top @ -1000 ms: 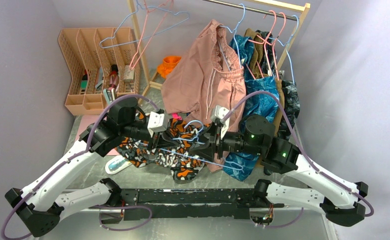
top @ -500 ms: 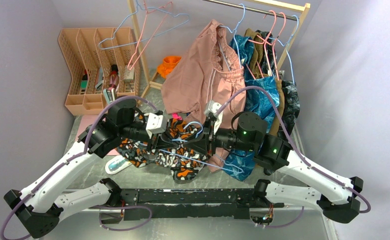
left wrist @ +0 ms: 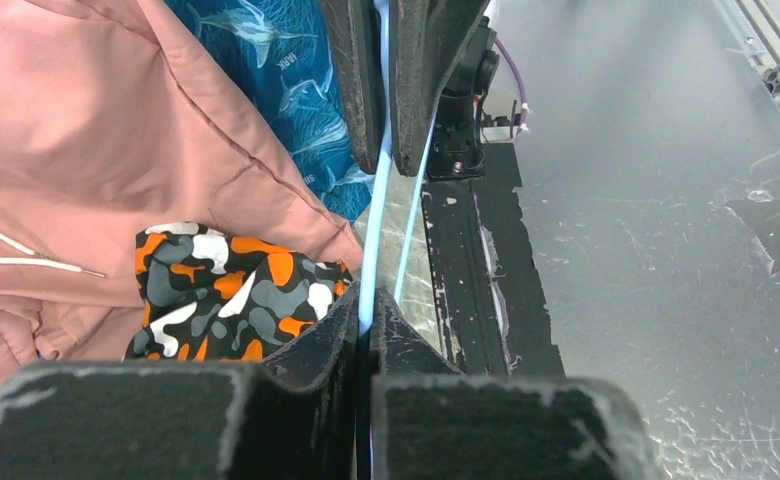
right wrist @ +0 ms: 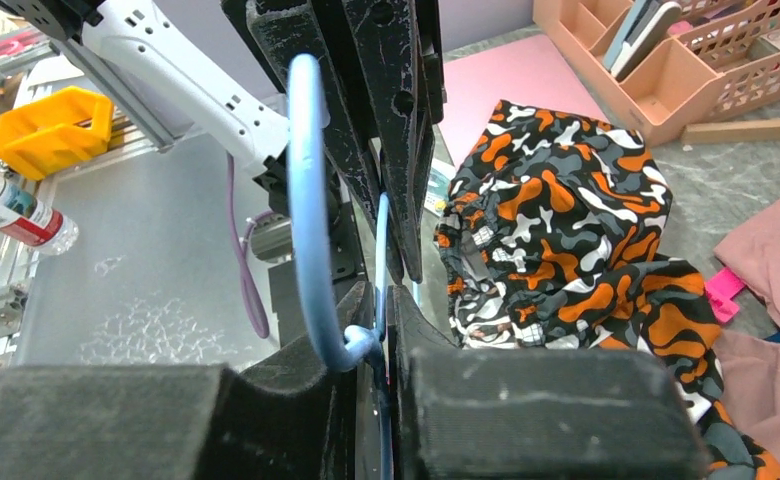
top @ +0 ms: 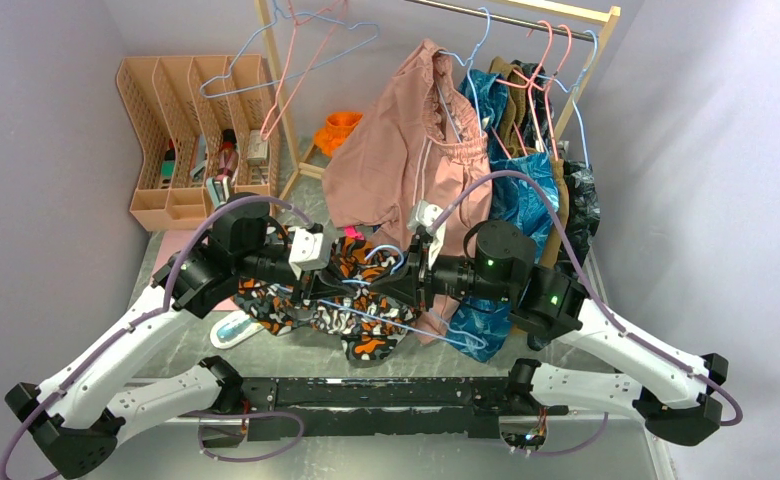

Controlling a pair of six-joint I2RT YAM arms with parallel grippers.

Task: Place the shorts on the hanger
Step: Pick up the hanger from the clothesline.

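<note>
Shorts (top: 351,300) lie heaped on the worktop (top: 296,352). My right claw (top: 386,283) is beside my left claw (top: 341,283). Both are clamped on the light-blue hanger (top: 436,332), which is not yet threaded.

The hanger (left wrist: 376,230) is thin wire with a smooth, glossy light-blue coating. The fingers (left wrist: 316,347) of the left gripper (left wrist: 366,318) and of the right gripper (right wrist: 384,297), both pinching it, are matt black plastic, rough and scuffed pale at the edges. The shorts (right wrist: 566,220) are soft, matt printed cloth, crumpled. The pink garment (left wrist: 86,130) is matt woven cloth with fine creases. The blue leaf-print garment (left wrist: 266,80) looks smoother, with a faint sheen. The worktop (left wrist: 646,250) is a grey, marble-patterned surface. At its far left corner the organiser (top: 181,120) is peach plastic with perforated walls. The rack (top: 586,60) at the far edge is pale bare wood.
</note>
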